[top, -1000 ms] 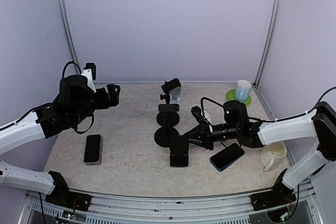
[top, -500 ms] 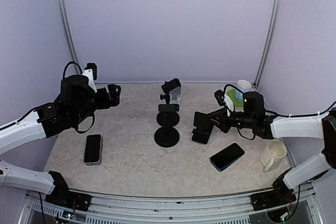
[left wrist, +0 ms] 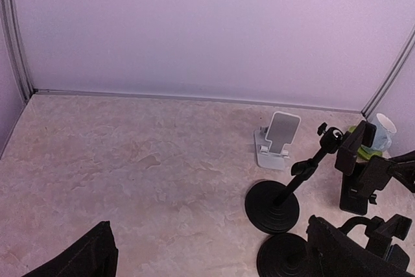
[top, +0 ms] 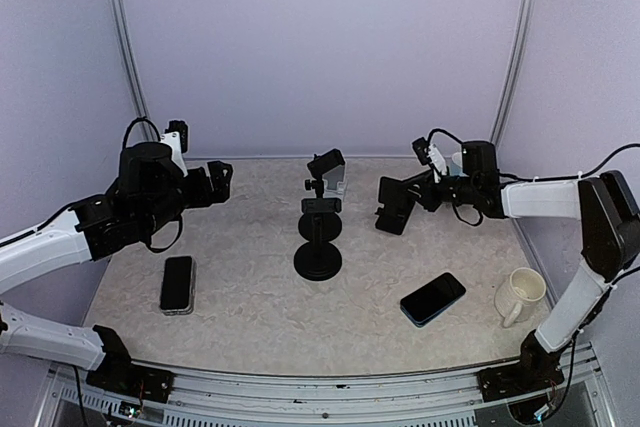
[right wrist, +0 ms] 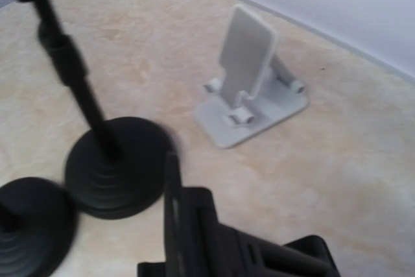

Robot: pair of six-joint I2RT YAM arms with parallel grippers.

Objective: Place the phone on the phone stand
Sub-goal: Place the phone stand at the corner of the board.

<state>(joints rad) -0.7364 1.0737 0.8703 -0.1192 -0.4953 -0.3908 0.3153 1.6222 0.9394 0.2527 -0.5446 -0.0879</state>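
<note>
Right gripper (top: 412, 197): jaws narrow, clamped on the black stand (top: 394, 206). Over the last second I have swung the stand from the table's middle back toward the cup (top: 462, 172). Whether its foot touches down I cannot tell. The phone (top: 433, 298) lies flat, nearer me than this hand and untouched. Left gripper (top: 214, 180): wide, empty. My judgement: stand placement first, phone afterwards.

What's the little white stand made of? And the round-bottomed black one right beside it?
The white stand looks like matte plastic: smooth, even colour, moulded hinge knobs. The black stand could be metal or plastic; its dull ringed base leaves it open.
</note>
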